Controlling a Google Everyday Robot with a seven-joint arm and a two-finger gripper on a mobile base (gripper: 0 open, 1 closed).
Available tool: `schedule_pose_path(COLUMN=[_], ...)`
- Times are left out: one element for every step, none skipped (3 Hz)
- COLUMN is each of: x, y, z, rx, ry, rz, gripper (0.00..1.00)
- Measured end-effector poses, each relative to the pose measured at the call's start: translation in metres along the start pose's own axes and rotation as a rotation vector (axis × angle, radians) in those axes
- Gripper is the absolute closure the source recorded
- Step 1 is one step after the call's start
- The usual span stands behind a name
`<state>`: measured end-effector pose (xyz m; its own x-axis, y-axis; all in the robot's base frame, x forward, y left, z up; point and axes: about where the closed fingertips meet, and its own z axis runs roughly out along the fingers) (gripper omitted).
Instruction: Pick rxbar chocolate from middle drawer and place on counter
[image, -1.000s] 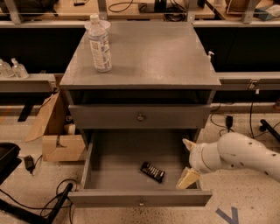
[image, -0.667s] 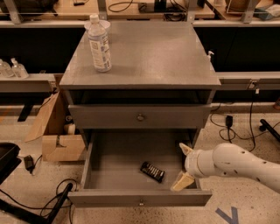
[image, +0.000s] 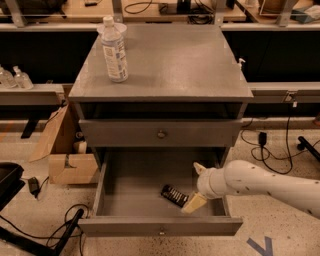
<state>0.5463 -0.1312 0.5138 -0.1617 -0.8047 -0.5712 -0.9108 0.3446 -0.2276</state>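
Observation:
The rxbar chocolate (image: 174, 195), a small black bar with white stripes, lies flat on the floor of the pulled-out middle drawer (image: 131, 180), right of centre and near the front. My gripper (image: 196, 186) reaches in from the right on a white arm. It is open, with one cream fingertip (image: 193, 203) right beside the bar's right end and the other (image: 199, 168) farther back. The grey counter (image: 175, 60) is the cabinet top above the drawers.
A clear plastic bottle (image: 114, 50) with a white label stands at the counter's front left. A closed drawer front with a round knob (image: 161, 134) sits above the open drawer. A cardboard box (image: 67, 160) and cables lie on the floor to the left.
My gripper has moved left and deeper into the drawer, from the right wall to beside the bar. The bar has not moved.

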Motion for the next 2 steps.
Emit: schedule_pose_path(x=[-0.003, 0.003], y=[-0.010, -0.020], z=[0.052, 0.092], rx=[0.001, 0.013], ry=[-0.004, 0.011], rz=[0.087, 0.146], gripper=[0.00, 0.00])
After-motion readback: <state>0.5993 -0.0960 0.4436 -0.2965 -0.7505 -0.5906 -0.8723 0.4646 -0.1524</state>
